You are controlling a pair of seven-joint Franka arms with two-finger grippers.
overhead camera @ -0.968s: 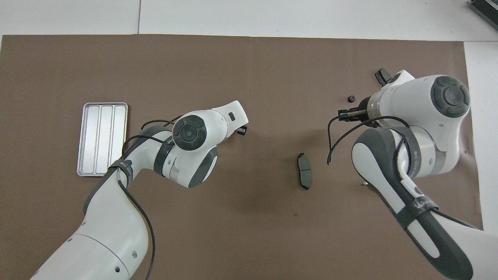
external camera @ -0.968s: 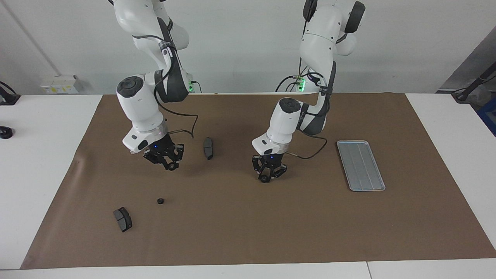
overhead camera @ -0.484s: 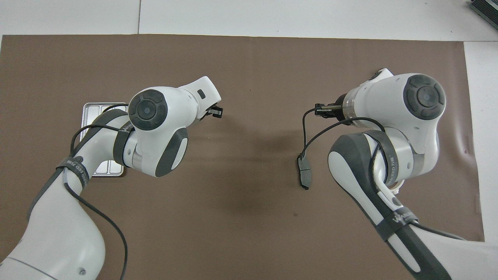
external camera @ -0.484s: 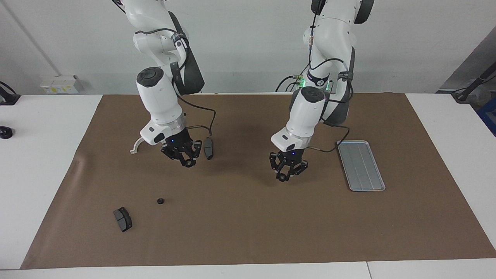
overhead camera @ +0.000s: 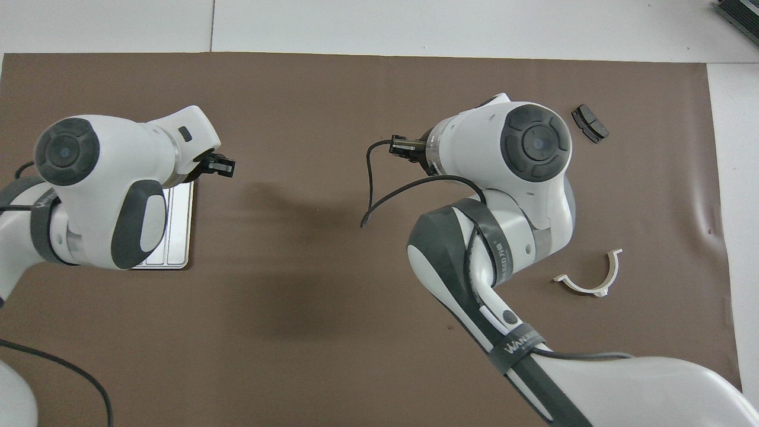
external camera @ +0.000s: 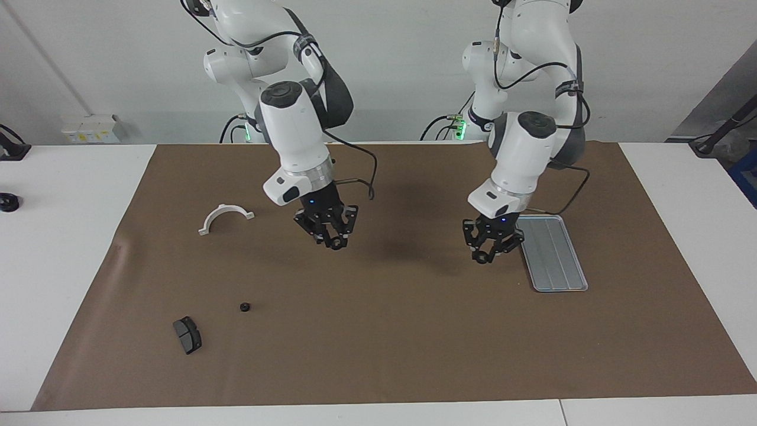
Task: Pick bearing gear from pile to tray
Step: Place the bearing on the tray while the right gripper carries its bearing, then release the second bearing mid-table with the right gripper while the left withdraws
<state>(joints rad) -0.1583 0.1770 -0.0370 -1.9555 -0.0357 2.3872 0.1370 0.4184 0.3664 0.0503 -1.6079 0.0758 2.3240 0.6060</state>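
Two white arms bent down over the brown-matted surface [external camera: 378, 355], wrists tilted slightly. By the flat silver-grey metal tray [external camera: 556, 260], the left end effector [external camera: 486, 251] hung over the mat at its edge toward the right arm's end. The right end effector [external camera: 335, 236] hung well apart from the tray. Whether either was shut or gripping anything, I cannot tell. One small black round gear [external camera: 244, 307] lay farther from the robots than the tray, toward the right arm's end.

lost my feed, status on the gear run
left gripper shut on gear, over mat beside tray. right gripper shut on second gear, over mid mat. nothing blocking tray.
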